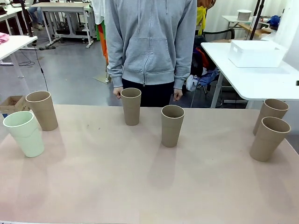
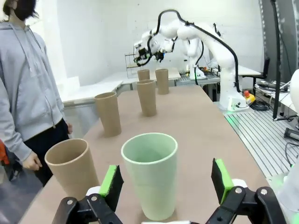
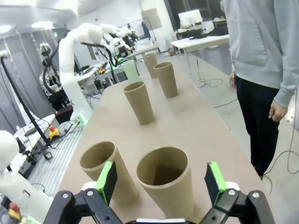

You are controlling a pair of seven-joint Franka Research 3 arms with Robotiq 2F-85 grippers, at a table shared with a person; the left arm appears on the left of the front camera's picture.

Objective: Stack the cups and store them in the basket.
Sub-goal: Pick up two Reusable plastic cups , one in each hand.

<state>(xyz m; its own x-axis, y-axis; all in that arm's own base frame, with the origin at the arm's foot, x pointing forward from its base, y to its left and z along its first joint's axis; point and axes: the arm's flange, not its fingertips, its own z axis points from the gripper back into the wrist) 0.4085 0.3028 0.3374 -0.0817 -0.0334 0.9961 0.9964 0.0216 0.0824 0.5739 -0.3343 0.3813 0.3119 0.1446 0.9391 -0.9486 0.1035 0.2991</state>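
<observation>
Left hand (image 2: 166, 183) stood spread, facing pale mint-green tapered tumbler (image 2: 149, 163); right hand (image 3: 160, 182) spread, facing tan-brown tapered tumbler (image 3: 164, 186). I judged both light, stiff, matte: pinch mid-wall.

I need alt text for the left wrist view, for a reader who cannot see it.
A mint-green cup stands on the tan table beyond the open left end effector. A brown cup stands beside it, four more farther along, and a person in a grey hoodie stands at the table's edge.

Front camera looks across the desk (image 1: 140, 186). Wrist cameras, low at opposite ends, face inward; all share middle cups (image 1: 173, 126).
</observation>
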